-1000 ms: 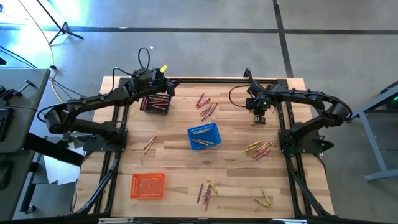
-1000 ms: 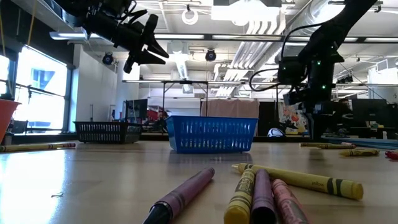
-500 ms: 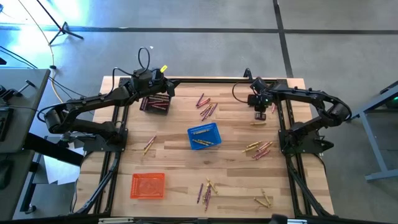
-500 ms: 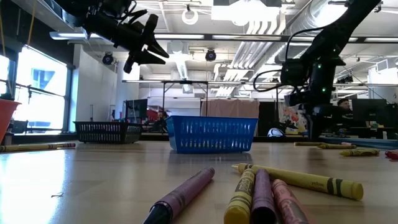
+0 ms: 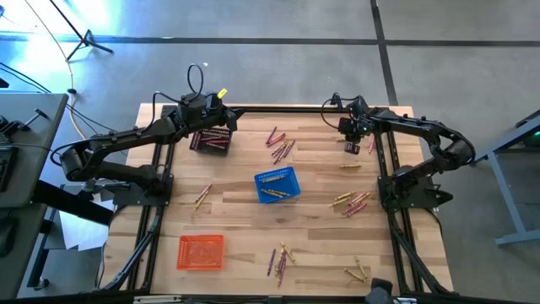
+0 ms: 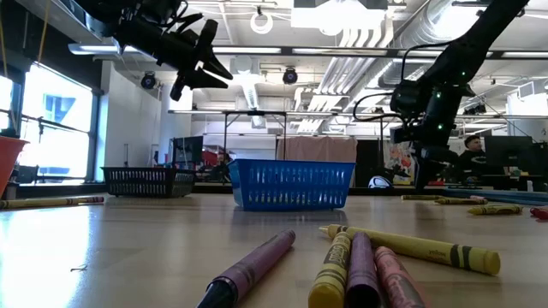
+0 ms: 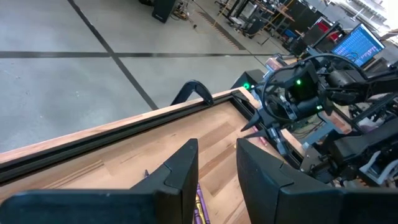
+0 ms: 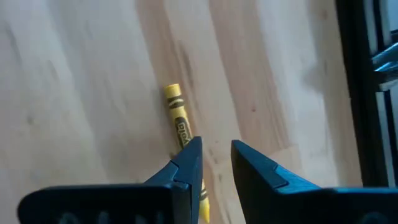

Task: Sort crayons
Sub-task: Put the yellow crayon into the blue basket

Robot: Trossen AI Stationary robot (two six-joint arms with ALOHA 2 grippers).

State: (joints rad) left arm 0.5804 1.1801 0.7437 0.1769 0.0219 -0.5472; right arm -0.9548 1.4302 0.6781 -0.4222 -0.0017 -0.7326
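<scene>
Wooden table (image 5: 245, 228) carries the crayons in loose clusters: one between the black basket (image 5: 210, 140) and my right gripper (image 5: 352, 149), one at the right edge, two near the front edge, one small cluster left of the blue basket (image 5: 277, 185). More crayons lie inside the black and blue baskets. The orange basket (image 5: 201, 252) sits at the front left.

My right gripper hangs above the far right corner of the table, fingers parted by a narrow gap, holding nothing. A yellow crayon (image 8: 181, 127) lies flat on the wood directly below it.

My left gripper (image 5: 228, 121) hovers above the black basket, fingers (image 7: 176, 172) slightly apart, nothing between them.
</scene>
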